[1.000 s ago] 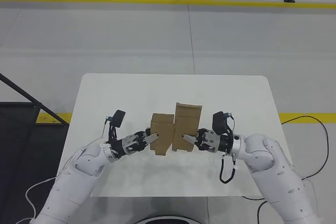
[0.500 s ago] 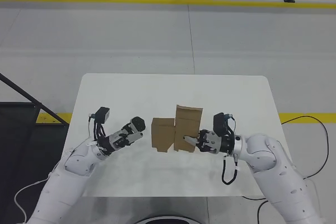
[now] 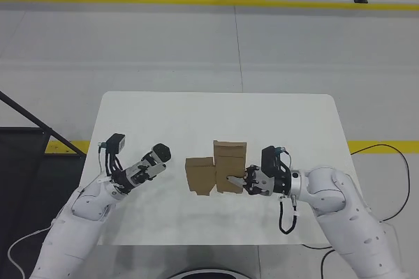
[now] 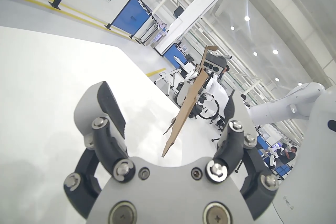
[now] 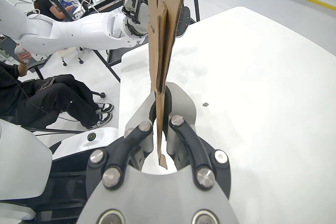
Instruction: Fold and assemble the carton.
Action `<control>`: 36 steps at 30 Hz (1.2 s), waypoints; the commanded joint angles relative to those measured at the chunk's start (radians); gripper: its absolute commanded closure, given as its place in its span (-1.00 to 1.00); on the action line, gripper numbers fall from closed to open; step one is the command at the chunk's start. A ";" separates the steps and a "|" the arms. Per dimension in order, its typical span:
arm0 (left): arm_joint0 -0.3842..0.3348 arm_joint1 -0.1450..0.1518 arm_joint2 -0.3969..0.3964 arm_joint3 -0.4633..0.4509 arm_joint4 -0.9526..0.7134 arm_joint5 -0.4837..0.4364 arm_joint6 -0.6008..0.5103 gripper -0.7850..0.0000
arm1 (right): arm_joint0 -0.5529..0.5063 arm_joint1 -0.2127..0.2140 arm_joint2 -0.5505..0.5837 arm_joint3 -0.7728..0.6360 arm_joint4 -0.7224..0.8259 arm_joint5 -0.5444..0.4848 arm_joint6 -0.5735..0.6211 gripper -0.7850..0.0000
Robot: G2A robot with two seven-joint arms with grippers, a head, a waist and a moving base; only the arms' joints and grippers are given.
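A flat, unfolded brown carton is held above the white table near its middle. My right gripper is shut on the carton's near right edge. In the right wrist view the carton rises edge-on from between the closed fingers. My left gripper stands open well to the left of the carton, apart from it, with nothing between its fingers. The left wrist view has the carton edge-on beyond the spread fingers.
A black frame stands off the table's left edge. A small dark speck lies on the table by the right gripper. A seated person is beyond the table's near left side.
My left gripper let go of the carton and drew back to the left, open. The carton, held by the right gripper, shifted slightly toward the near edge.
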 commanded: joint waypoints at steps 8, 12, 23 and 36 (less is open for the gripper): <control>0.001 0.000 0.001 -0.003 0.001 0.004 0.000 -1.00 | 0.000 0.000 0.000 0.000 0.001 0.000 0.000 1.00; -0.006 -0.001 0.012 -0.012 0.003 0.016 0.009 -1.00 | -0.013 0.000 -0.007 -0.012 -0.018 0.017 -0.014 1.00; -0.082 -0.009 0.062 0.004 -0.135 0.000 -0.034 -1.00 | 0.029 -0.007 -0.066 0.000 -0.026 0.030 -0.001 1.00; -0.136 -0.014 0.103 -0.029 -0.274 0.000 -0.265 -1.00 | 0.087 -0.015 -0.128 0.036 0.004 0.044 0.018 1.00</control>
